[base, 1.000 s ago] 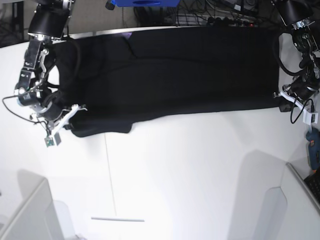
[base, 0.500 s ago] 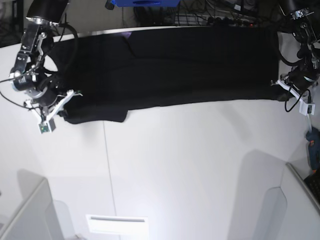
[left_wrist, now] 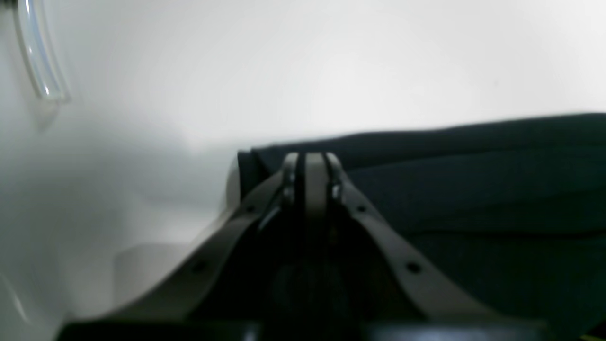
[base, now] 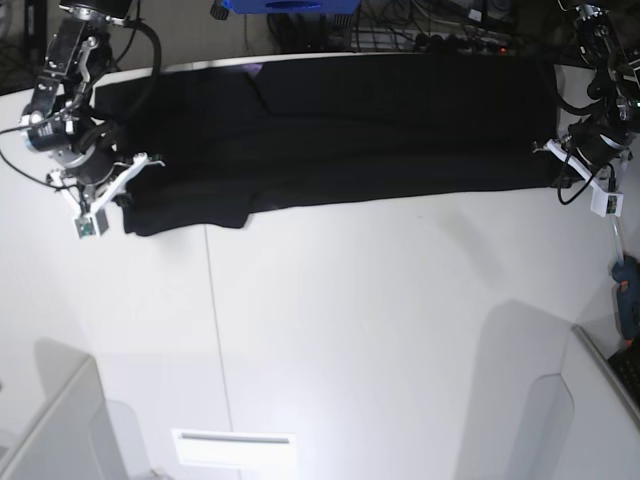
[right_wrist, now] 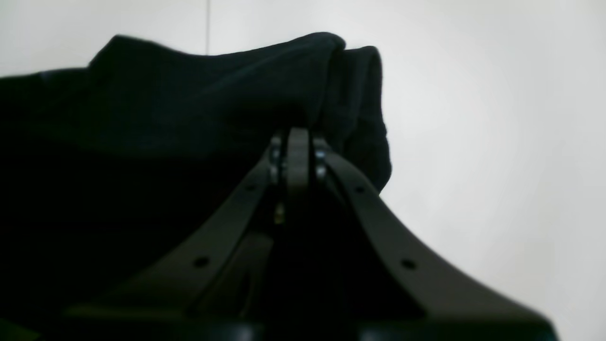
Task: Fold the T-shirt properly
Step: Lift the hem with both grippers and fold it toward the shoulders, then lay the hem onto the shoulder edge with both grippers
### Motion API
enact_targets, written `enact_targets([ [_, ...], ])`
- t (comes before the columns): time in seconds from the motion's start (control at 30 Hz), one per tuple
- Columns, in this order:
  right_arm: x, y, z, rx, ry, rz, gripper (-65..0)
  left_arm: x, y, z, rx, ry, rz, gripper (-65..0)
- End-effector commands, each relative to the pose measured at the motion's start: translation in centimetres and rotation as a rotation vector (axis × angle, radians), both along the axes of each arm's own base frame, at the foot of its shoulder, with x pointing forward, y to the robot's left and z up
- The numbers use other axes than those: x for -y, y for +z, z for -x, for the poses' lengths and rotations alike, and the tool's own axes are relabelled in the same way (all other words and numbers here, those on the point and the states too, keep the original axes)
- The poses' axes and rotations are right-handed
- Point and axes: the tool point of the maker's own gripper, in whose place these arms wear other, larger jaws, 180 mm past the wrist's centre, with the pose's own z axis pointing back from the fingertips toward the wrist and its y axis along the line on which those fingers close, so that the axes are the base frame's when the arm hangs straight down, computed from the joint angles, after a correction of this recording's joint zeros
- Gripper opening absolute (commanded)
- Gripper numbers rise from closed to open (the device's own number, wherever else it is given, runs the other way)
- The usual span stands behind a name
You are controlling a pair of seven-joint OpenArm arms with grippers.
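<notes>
Across the white table [base: 350,330], black T-shirt [base: 350,130] spread, left pincer [left_wrist: 310,163] and right pincer [right_wrist: 296,142] each clamping its edge

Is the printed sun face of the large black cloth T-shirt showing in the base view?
No: the large black cloth T-shirt lies stretched across the white table with only plain black fabric facing up.

T-shirt [base: 350,130]: large, black, plain side seen, no print visible. Spread as a long band across the far part of the white table, stretched side to side. Near edge runs nearly straight, stepping down to a lower flap at the view's left end. Bunched, doubled fabric is seen at that end in the right wrist view.
</notes>
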Motion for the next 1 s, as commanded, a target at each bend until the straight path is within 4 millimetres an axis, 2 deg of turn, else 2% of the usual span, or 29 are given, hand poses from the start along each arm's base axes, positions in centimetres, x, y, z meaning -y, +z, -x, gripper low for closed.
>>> enact_targets([
  [0.0, 0.4, 1.3, -0.6, 0.048, 0.007, 0.02, -65.0, -0.2, 1.2, -0.6, 0.039, -0.018, -0.022, -65.0],
  [0.17, 0.3, 1.1, 0.1, 0.036, 0.01, 0.025, -65.0, -0.2, 1.1, -0.4, 0.033, -0.018, -0.022, -65.0],
  [0.47, 0.3, 0.7, 1.3, -0.006, 0.015, 0.037, -65.0, 0.1, 0.1, 1.4, -0.011, -0.022, -0.018, -65.0],
  [0.57, 1.2, 0.9, 1.5, -0.004, -0.016, 0.037, -65.0, 0.2, 0.1, 1.4, -0.011, -0.021, -0.017, -65.0],
  [0.8, 2.8, 1.9, 3.0, -0.001, -0.11, -0.101, -65.0, 0.2, 0.1, 1.4, -0.011, -0.021, -0.017, -65.0],
  [0.97, 2.7, 1.3, 4.3, -0.026, -0.117, -0.134, -65.0, 0.2, 0.1, 1.4, -0.01, -0.023, -0.018, -65.0],
])
